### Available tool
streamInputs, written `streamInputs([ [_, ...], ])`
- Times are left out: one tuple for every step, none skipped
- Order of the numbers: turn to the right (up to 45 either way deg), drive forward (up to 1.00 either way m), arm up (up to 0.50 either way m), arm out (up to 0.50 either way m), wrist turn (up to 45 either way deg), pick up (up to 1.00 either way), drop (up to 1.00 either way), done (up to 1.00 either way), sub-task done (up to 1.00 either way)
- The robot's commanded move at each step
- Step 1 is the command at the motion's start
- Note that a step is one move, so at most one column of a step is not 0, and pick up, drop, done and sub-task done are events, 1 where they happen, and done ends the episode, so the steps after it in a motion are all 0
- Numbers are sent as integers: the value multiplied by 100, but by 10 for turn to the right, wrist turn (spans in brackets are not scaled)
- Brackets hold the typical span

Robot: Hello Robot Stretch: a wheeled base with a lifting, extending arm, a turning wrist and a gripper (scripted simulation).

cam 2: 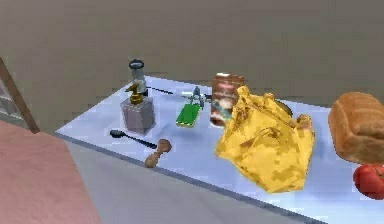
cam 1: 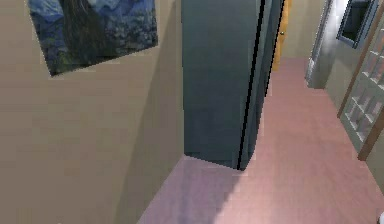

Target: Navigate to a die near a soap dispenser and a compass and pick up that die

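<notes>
Countertop (cam 2: 97, 122): soap dispenser (cam 2: 137, 105), dark spoon (cam 2: 126, 134), yellow crumpled cloth (cam 2: 265, 140), bread loaf (cam 2: 358, 125). Risk: die too small among clutter, wrong item grabbed. Gripper state: cannot tell.

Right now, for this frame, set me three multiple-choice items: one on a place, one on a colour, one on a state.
1. Where does the bread loaf lie?
A) on the countertop, at the arm side view's right
B) on the floor
C) on a shelf
2. The crumpled bag is:
A) green
B) yellow
C) white
3. The soap dispenser is:
A) tipped over
B) hanging
C) upright

Answers: 1A, the loaf rests on the counter's right part; 2B, its folds are bright yellow; 3C, its pump points up.
</notes>
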Motion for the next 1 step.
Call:
streamInputs([
  [0,0,50,0,0,0,0,0,0],
])
